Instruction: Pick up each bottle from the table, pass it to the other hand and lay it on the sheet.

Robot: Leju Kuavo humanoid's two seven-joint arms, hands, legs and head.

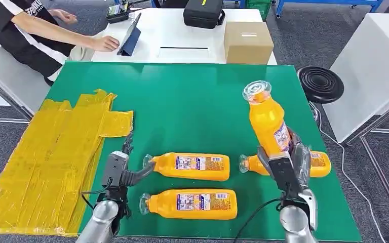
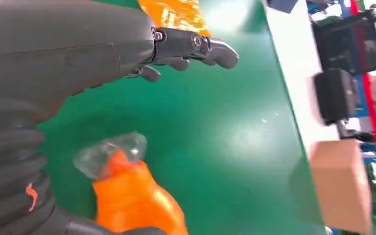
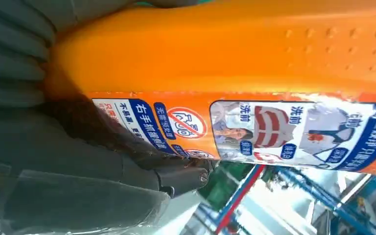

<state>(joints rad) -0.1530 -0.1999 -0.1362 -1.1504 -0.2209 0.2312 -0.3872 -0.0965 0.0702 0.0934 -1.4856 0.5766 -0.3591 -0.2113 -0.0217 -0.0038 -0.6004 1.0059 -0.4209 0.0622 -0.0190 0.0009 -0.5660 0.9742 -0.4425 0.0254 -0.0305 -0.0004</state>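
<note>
On the green tabletop (image 1: 192,101), head view: your right hand (image 1: 288,169) grips the raised bottle (image 1: 267,121) near its base, cap tilted toward 11 o'clock. Left hand (image 1: 124,172) is bare, fingers spread, well apart at 9 o'clock from it, so the handover runs right to left. Yellow sheet (image 1: 55,152) lies further at 9.

Left wrist view: fingers (image 2: 196,46) apart, nothing held; a lying bottle's cap (image 2: 110,154) sits just beside the palm.

Right wrist view: fingers (image 3: 142,166) wrapped on the bottle's label.
</note>
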